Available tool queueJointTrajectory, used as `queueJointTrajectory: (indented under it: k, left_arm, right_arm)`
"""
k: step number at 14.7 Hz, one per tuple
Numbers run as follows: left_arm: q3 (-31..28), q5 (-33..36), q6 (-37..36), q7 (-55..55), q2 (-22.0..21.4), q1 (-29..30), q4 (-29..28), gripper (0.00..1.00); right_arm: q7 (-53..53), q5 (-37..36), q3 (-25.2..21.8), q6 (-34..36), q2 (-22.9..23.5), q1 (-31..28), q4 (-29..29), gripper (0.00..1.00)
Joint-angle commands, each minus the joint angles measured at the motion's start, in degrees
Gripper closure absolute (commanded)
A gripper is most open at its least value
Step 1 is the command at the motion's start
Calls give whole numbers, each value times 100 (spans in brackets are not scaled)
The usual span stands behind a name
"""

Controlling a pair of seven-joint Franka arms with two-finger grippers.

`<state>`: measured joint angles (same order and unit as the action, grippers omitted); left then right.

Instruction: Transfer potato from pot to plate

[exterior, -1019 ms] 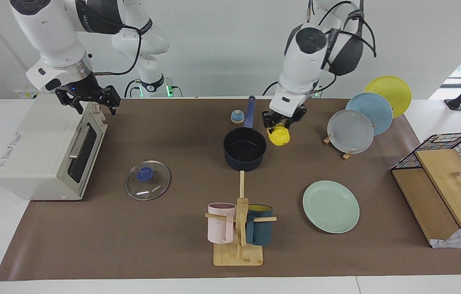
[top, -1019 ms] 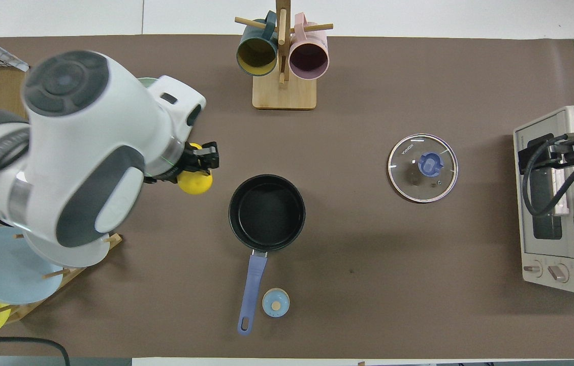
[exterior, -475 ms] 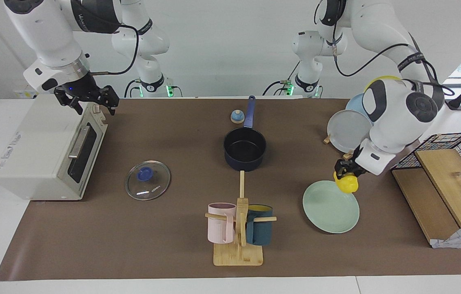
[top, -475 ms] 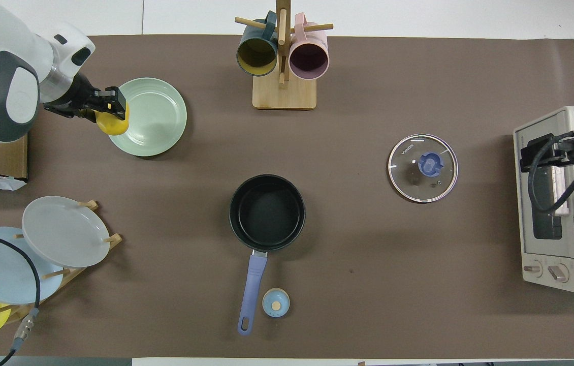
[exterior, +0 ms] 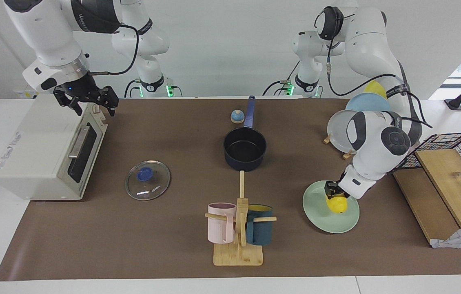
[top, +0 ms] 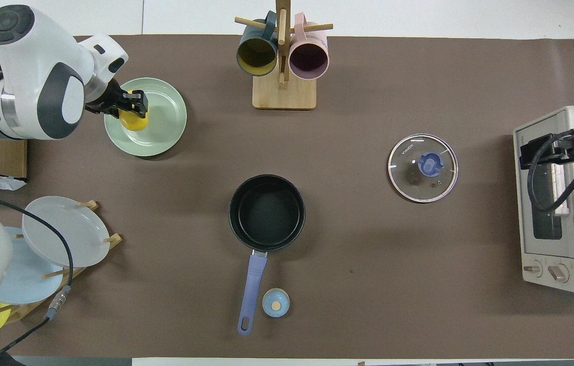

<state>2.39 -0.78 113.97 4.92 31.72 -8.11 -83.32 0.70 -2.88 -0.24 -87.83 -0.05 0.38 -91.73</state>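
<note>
Placing step: left gripper (exterior: 333,195) clamped on potato (exterior: 336,204), low over mint-green plate (exterior: 318,214); potato at or just above plate surface. Saucepan (exterior: 244,148) empty. Right gripper (exterior: 87,99) spread wide, waiting over toaster oven (exterior: 47,151). Next, judged: release, lift straight up

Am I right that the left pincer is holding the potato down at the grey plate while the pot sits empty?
Not quite: the plate is wrong. The left pincer is shut on the potato at the mint-green plate, not the grey one, which stands in the plate rack. The facing view shows it. The rest holds: the pot is empty.
</note>
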Motion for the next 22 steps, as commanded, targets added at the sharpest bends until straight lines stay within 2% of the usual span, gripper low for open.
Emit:
queueJointTrajectory:
  k: [1,3,4,5,7,9,17,20,22]
  left_arm:
    - [-37,226,389,9,-201,-77,-518,100]
    - [-36,227,346,0,-202,-68,-519,100]
    - [-36,227,337,18,-202,-68,-510,20]
    - [-45,227,311,35,-219,-94,-484,0]
    - [-54,227,249,18,-481,-7,-466,0]
    - [-45,227,22,-9,-929,169,-422,0]
    - [-89,192,-2333,-17,-2924,442,-325,0]
    - [-89,192,-2922,-26,-3312,442,-439,0]
    - [-89,192,-3012,17,-3479,416,-728,0]
  right_arm:
    - [18,95,51,-94,-30,-56,-29,0]
    - [9,95,59,-86,-39,-56,-29,0]
    - [9,95,51,-94,-39,-56,-29,0]
    - [9,95,51,-94,-39,-56,-29,0]
    - [9,95,51,-94,-39,-56,-29,0]
    - [9,95,51,-94,-39,-56,-29,0]
    - [9,95,51,-94,-39,-56,-37,0]
    - [18,95,51,-94,-39,-56,-38,0]
    - [18,95,51,-94,-39,-56,-37,0]
